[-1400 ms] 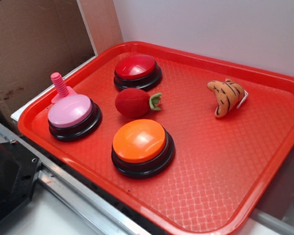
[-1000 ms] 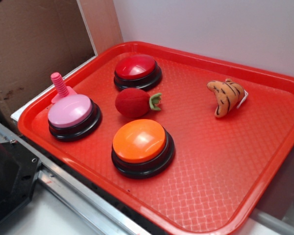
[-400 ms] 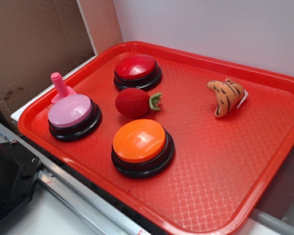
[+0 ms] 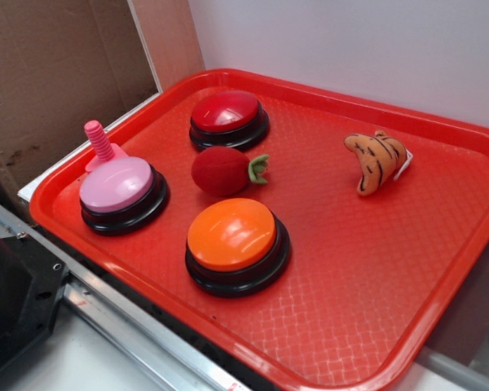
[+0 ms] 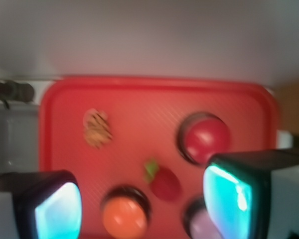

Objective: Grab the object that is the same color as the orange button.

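White wall at the back, brown cardboard panel [image 4: 57,73] at 10 o'clock, metal rail [image 4: 122,326] along the near-left edge. Red textured tray [image 4: 367,269] fills most of the exterior view.

On the tray, clock positions taken from the tray centre in the exterior view:
- orange button [image 4: 232,235], dome on a black base, at about 7 o'clock, nearest the front edge.
- red button [image 4: 226,112] at about 11 o'clock, near the back rim.
- pink button [image 4: 116,184] at about 9 o'clock, close to the left rim.
- pink ridged peg [image 4: 99,142] just behind the pink button, tilted, touching or nearly touching it; cannot tell which.
- red plush ball [image 4: 220,170] with green leaves, between the red button and the orange button, leaves pointing toward 3 o'clock.
- striped orange plush toy [image 4: 375,160], curved, dark stripes, white tag on its right side, at about 2 o'clock. Lies alone on the tray floor, well apart from all three buttons and from the ball.

Wrist view is blurred and looks down on the whole tray from above and back. The toy [image 5: 97,128] shows at 10 o'clock there, the orange button [image 5: 123,217] at 6 o'clock, the red button [image 5: 205,138] at 3 o'clock, the ball [image 5: 164,183] near centre.

Gripper [image 5: 142,201] appears only in the wrist view: two fingers [image 5: 57,211] with glowing cyan pads at lower left and lower right, spread wide, nothing between them. It hangs high over the tray, touching nothing. No gripper in the exterior view.
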`<state>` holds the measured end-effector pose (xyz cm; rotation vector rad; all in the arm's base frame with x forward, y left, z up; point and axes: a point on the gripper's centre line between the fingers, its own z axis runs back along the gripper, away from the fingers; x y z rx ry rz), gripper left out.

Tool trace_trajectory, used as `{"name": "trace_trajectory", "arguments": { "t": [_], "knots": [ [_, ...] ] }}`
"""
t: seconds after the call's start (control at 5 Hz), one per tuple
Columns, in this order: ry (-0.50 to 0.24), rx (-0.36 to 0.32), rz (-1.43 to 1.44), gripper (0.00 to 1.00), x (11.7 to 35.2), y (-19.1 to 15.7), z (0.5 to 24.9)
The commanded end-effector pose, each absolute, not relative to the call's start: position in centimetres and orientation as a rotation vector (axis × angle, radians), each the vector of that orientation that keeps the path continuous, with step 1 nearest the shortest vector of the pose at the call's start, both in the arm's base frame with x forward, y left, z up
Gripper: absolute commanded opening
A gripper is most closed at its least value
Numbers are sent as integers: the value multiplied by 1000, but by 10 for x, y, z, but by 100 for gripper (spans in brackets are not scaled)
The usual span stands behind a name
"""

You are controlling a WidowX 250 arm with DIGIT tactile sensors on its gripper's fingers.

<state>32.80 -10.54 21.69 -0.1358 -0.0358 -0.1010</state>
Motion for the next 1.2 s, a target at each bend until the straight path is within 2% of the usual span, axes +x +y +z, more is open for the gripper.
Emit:
{"name": "trace_trajectory", "arguments": {
  "t": [0.0,0.2,0.4,0.6,0.8,1.0],
  "knots": [
    [-79,-122,-291,100,334,-157,200],
    [0,-90,-328,100,327,-164,165],
    [64,-82,-313,100,318,-155,132],
    [114,-92,-329,100,315,-154,108],
    [180,-34,-358,100,317,-159,88],
    [196,-18,-373,100,319,-161,67]
  ]
}}
